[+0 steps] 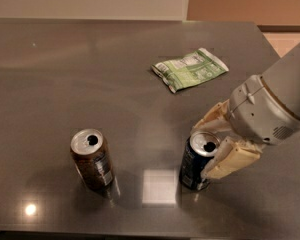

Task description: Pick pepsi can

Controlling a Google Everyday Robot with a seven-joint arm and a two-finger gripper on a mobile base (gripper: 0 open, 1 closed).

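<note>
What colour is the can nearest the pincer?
The can is dark blue, silver top; pincer around it. Camera view.

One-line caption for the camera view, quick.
Gripper, jaws closing, at the pepsi can; brown can alongside, green packet beyond.
</note>
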